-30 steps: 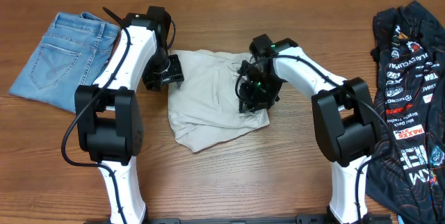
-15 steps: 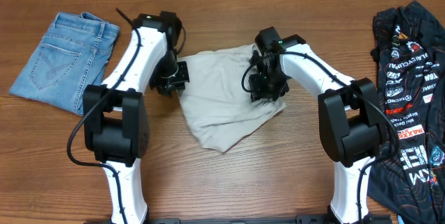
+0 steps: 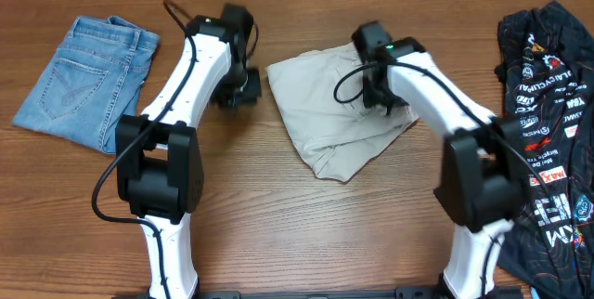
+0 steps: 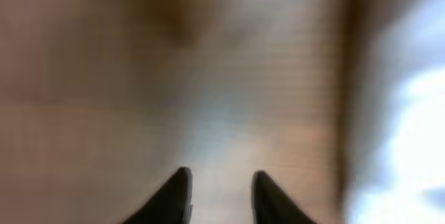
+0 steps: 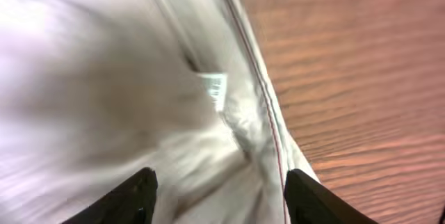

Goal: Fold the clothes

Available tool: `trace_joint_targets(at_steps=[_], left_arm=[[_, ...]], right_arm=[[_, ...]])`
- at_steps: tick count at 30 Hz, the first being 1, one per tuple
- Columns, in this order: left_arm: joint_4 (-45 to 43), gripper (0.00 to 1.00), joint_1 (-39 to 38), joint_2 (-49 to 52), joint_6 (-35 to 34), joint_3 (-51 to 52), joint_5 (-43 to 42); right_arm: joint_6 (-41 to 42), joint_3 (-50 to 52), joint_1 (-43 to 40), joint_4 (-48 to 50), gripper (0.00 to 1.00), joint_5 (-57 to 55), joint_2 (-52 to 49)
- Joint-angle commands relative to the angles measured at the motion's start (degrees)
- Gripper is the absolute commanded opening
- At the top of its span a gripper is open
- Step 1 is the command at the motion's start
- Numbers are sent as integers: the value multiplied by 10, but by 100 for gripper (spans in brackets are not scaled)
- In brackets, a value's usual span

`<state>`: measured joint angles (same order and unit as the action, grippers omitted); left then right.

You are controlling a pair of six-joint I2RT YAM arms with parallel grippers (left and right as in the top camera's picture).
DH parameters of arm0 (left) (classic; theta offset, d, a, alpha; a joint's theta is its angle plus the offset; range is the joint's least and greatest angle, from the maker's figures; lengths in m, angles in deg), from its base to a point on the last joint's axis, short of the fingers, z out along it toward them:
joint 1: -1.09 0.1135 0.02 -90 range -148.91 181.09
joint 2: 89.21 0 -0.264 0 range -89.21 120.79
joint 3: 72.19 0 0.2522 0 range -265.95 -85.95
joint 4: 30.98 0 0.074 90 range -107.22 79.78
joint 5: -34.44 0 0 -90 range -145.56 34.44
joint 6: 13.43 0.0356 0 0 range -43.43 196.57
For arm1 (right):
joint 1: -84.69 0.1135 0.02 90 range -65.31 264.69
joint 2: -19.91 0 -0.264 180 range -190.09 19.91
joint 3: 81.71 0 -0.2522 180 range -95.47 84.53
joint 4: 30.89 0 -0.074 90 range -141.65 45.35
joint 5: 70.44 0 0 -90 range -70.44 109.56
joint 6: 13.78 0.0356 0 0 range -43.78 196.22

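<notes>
Beige shorts (image 3: 334, 118) lie crumpled at the table's middle, with an inner label (image 5: 214, 85) showing in the right wrist view. My right gripper (image 3: 380, 93) hovers over their right part, jaws wide open (image 5: 219, 182), cloth beneath but nothing pinched. Just left of the shorts' left edge is my left gripper (image 3: 239, 90), apart from them. In the blurred left wrist view its fingers (image 4: 221, 181) stand open over bare wood. Folded denim shorts (image 3: 83, 81) lie at the far left. A black printed jersey (image 3: 548, 132) lies at the far right.
The wooden table (image 3: 306, 234) has bare room in front of the beige shorts, between the two arm bases. The jersey runs along the right edge down to the front.
The beige shorts have slid right and toward the back with the right arm. The right gripper has opened off the cloth, and the left gripper has come off the shorts' left edge.
</notes>
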<state>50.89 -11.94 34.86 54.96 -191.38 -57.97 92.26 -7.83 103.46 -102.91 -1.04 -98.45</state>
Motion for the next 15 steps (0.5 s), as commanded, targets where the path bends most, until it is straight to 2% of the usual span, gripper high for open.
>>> trace_joint_targets(at_steps=[1, 6, 15], left_arm=[[-97, 56, 2, -41, 24, -59, 12], [-209, 56, 1, -28, 40, -59, -60], [-257, 55, -14, 38, 54, -59, -83]], right_arm=[[-25, -21, 11, 8, 64, 130, 116], [-26, -17, 11, -4, 64, 286, 123], [-30, 10, 11, -4, 64, 392, 77]])
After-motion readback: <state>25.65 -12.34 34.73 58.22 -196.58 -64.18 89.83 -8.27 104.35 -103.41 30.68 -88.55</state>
